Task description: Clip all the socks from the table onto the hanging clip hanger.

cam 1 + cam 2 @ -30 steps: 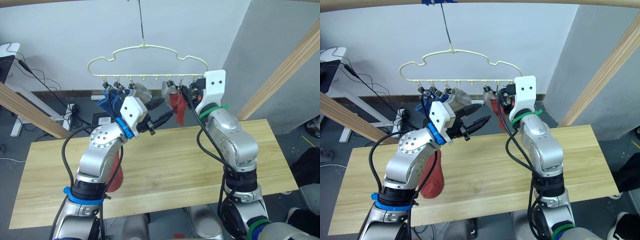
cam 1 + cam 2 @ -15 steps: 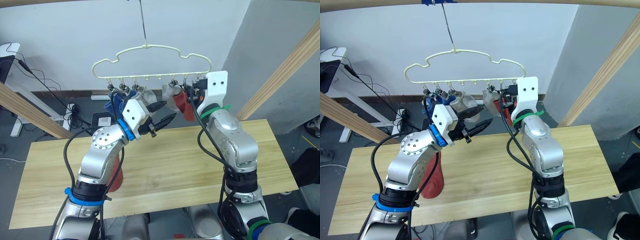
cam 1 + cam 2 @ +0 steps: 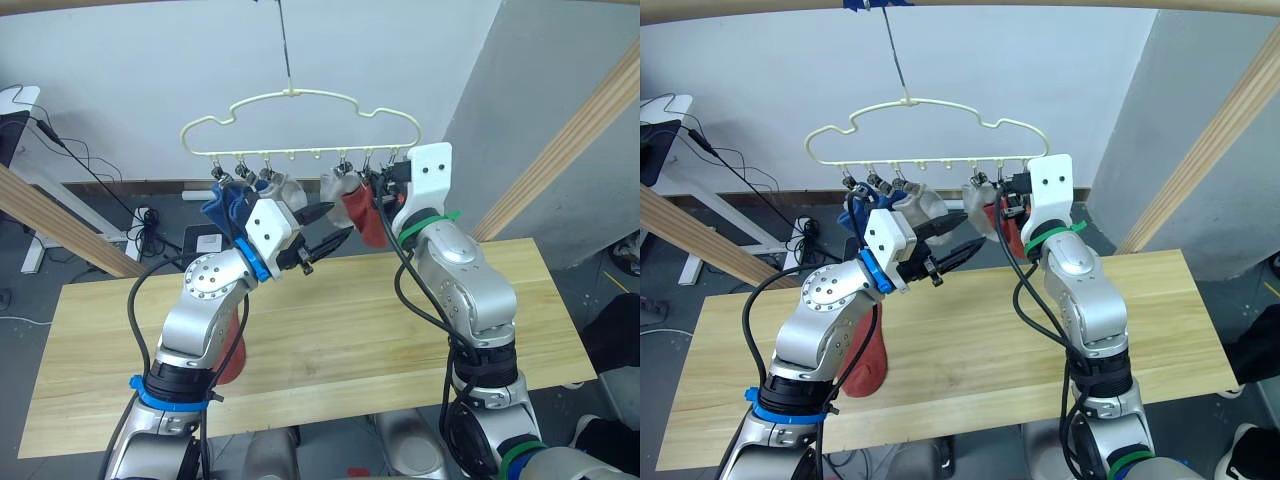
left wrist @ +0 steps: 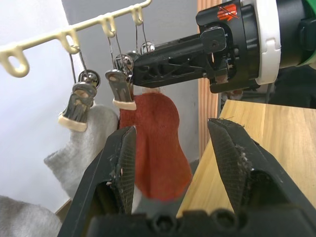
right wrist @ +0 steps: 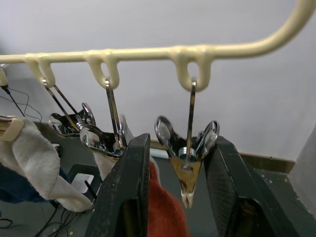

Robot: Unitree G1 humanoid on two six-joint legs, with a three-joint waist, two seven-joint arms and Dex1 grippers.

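Clip hanger (image 3: 300, 100) hangs above table (image 3: 340, 340). 2 blue socks, 2 grey socks (image 3: 283, 187) and rust-red sock (image 3: 360, 212) clipped beneath hanger. Second rust-red sock (image 3: 866, 350) on table, below hanger's left end. Left gripper (image 3: 325, 238) spread, empty, below hanger's middle. Right gripper (image 5: 181, 182) spread around empty clip (image 5: 187, 148) at hanger's right end.

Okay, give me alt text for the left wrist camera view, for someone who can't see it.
The left pincer is open, aimed at a rust-red sock hanging from a clip on the cream clip hanger. The right pincer reaches in at the clip above that sock. A grey sock hangs beside it, and the wooden table lies beyond.
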